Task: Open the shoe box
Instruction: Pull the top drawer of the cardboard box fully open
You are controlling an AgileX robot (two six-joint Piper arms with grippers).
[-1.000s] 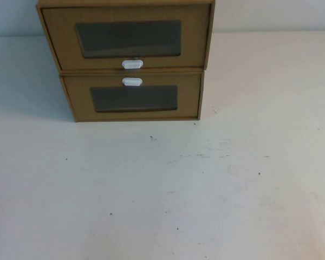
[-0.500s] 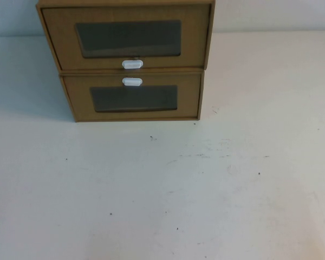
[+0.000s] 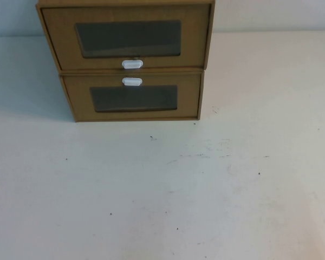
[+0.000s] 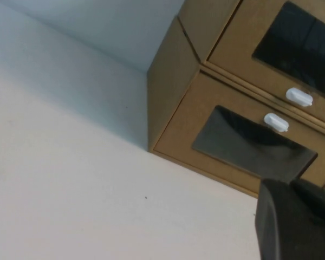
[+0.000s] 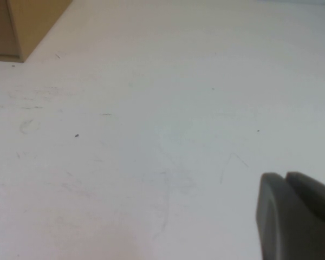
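Two brown shoe boxes stand stacked at the back left of the table, both closed. The upper box (image 3: 127,35) and the lower box (image 3: 132,97) each have a dark window and a white handle (image 3: 132,64) (image 3: 132,82). Neither gripper appears in the high view. In the left wrist view my left gripper (image 4: 290,183) is shut and empty, hanging low in front of the lower box (image 4: 233,143), apart from its handle (image 4: 275,122). My right gripper (image 5: 286,175) is shut and empty over bare table, far from the box corner (image 5: 27,21).
The white table (image 3: 206,189) stretches in front of and to the right of the boxes, marked with small specks and scuffs. A pale wall rises behind the boxes.
A small dark bit of the left arm at the lower left corner of the high view has gone out of that view. The boxes have not moved.
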